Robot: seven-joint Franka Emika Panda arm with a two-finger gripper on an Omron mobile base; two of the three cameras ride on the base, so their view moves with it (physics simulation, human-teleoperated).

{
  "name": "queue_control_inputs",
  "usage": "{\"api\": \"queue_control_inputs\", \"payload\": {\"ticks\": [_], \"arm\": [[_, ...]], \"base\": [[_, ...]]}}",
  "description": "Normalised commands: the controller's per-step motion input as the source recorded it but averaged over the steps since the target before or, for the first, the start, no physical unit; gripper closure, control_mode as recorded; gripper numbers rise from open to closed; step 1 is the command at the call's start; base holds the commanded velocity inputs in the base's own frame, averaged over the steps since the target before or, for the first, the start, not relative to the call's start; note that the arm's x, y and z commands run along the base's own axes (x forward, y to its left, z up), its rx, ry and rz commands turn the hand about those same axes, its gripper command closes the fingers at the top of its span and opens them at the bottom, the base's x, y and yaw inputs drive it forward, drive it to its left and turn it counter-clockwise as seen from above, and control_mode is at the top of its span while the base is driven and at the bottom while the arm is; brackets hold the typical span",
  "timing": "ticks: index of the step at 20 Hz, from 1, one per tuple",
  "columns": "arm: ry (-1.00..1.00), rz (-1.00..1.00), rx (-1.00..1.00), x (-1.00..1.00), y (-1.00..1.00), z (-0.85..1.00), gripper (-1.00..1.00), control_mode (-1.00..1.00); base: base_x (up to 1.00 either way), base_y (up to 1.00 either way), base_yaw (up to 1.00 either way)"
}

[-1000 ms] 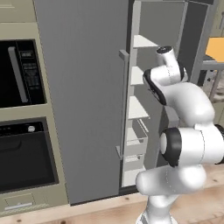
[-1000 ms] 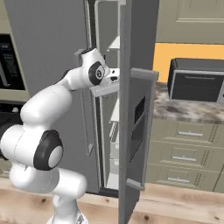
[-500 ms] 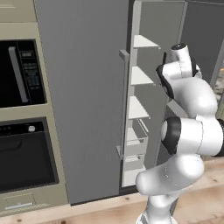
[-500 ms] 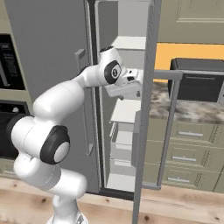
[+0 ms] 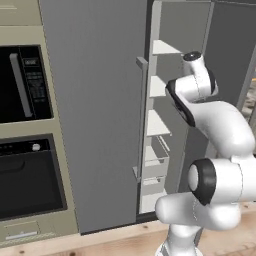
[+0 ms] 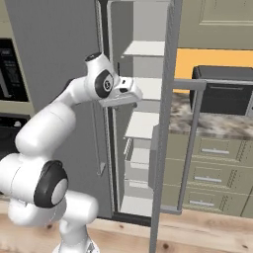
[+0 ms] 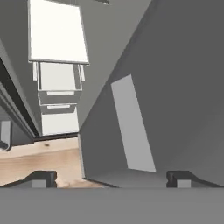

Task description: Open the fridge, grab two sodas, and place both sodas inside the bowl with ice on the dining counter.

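Two-door grey fridge ahead: right door swung open, left door shut, long bar handle. Pale shelves, drawers inside; no sodas seen. No readable writing anywhere. Gripper fingers wide apart, empty, between door and shelves.

The fridge stood with its right door swung open, pale shelves and a drawer showing inside. The white arm reached toward that opening. A black oven sat left of the fridge.
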Motion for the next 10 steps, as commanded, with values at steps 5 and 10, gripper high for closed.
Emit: {"api": "queue_control_inputs", "payload": {"ticks": [5,10], "arm": [[-0.2,0.0,0.0,-0.23,1.0,0.0,-1.0,-1.0],[-0.2,0.01,0.0,-0.28,1.0,0.0,-1.0,-1.0]], "base": [[0.0,0.0,0.0],[0.0,0.0,0.0]]}}
